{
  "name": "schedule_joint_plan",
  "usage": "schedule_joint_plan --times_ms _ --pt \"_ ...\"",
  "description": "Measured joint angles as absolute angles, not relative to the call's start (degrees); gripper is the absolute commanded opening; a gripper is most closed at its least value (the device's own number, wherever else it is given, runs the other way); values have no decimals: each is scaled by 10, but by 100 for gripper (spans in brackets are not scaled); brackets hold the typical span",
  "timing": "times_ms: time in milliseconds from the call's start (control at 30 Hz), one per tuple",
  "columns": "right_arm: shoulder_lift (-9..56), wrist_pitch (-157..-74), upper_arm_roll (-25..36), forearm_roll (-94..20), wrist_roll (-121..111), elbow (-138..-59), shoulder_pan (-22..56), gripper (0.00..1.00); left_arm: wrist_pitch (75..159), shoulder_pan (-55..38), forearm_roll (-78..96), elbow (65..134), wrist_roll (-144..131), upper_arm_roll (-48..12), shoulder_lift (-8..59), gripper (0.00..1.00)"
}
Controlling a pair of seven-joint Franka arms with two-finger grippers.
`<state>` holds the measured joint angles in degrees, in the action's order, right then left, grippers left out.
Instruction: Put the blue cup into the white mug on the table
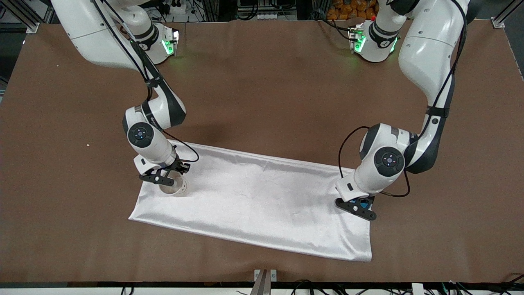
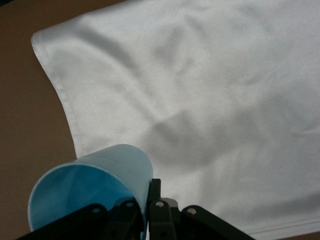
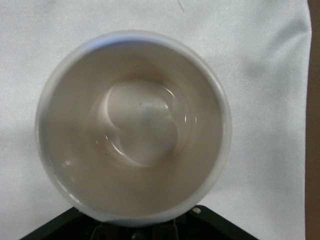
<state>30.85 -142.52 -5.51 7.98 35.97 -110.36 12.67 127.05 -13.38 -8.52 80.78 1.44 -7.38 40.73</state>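
Observation:
The blue cup (image 2: 95,180) is pinched by its wall in my left gripper (image 2: 149,200), mouth toward the wrist camera. In the front view only a sliver of the cup (image 1: 369,202) shows under the left gripper (image 1: 357,208), over the cloth's end toward the left arm. The white mug (image 1: 177,187) stands on the cloth's end toward the right arm. My right gripper (image 1: 163,179) is shut at its rim. In the right wrist view the mug (image 3: 132,125) shows from above, with nothing in it. Its rim hides the right gripper's (image 3: 137,230) tips.
A shiny white cloth (image 1: 262,196) lies across the brown table (image 1: 262,82), nearer the front camera than the table's middle. Both arms reach down onto its two ends. Bare brown tabletop (image 2: 25,100) lies all round the cloth.

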Motion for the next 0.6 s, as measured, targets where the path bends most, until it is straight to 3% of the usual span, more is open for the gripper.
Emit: schedule_joint_plan --times_ms 267,600 --pt "309 -1415 -75 80 379 -1081 127 0 1218 -132 -85 807 11 -73 341 0" --pt "307 -1311 -153 80 469 -1001 128 0 1118 -126 -82 847 -25 -75 233 0"
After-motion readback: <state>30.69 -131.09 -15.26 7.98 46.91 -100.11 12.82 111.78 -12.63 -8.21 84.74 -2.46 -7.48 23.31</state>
